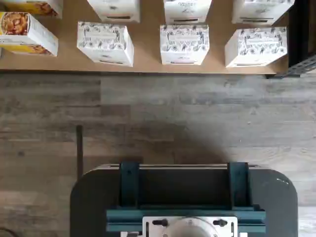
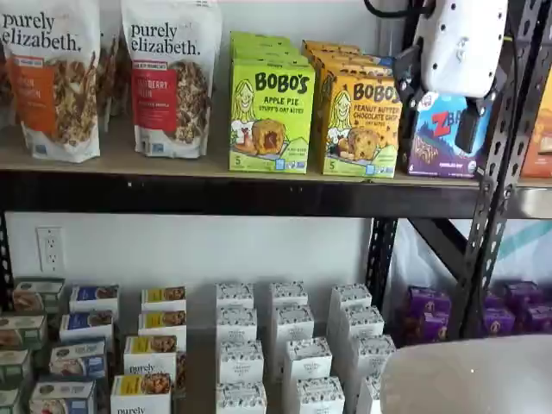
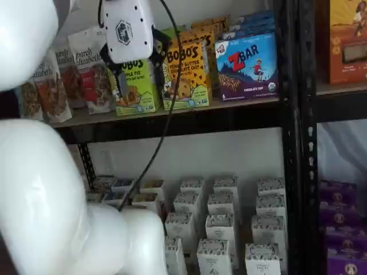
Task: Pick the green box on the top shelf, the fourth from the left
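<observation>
Tool (image 3: pixel 137 66) hanging empty in front of the shelf; opening width impossible to tell. Box upright on the top shelf (image 2: pixel 216 191), reading "BOBO'S APPLE PIE", a small gap away from the yellow-orange Bobo's "PEANUT BUTTER CHOCOLATE CHIP" box (image 2: pixel 362 123) alongside. Just beyond that, blue "ZBAR" box (image 3: pixel 248 66); opposite side, "purely elizabeth." bags (image 2: pixel 170 73).
</observation>
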### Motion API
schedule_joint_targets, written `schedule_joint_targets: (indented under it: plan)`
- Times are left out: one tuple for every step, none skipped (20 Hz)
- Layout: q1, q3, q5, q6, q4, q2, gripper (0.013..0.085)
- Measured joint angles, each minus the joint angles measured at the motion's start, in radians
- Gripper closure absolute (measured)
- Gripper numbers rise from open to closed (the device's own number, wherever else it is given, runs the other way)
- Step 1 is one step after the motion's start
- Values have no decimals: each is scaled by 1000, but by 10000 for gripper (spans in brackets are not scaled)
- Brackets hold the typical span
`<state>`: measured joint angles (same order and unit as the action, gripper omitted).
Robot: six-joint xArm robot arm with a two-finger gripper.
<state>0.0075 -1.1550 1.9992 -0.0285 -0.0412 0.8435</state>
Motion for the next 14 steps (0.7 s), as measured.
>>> schedule_joint_targets:
  plan:
    - [-7, 10, -18, 5, -7, 10, 130]
    - [-35, 50, -87, 25, -37, 53, 130]
    - [-64, 82, -145, 45, -67, 89, 130]
    - [-76, 93, -169, 54, -82, 101, 130]
    - [-79, 96, -177, 58, -87, 103, 130]
    - [-79, 96, -178, 58, -87, 104, 130]
    - [-78, 96, -178, 58, -86, 104, 130]
    - [-76, 96, -177, 56, -84, 103, 130]
    - [-74, 96, -177, 55, -82, 103, 130]
    - [-71, 96, -178, 53, -80, 103, 130]
    - [-68, 97, -178, 51, -78, 103, 130]
    - [-66, 98, -180, 49, -79, 103, 130]
    - [-66, 99, -182, 48, -81, 104, 130]
    - [-65, 101, -184, 47, -83, 104, 130]
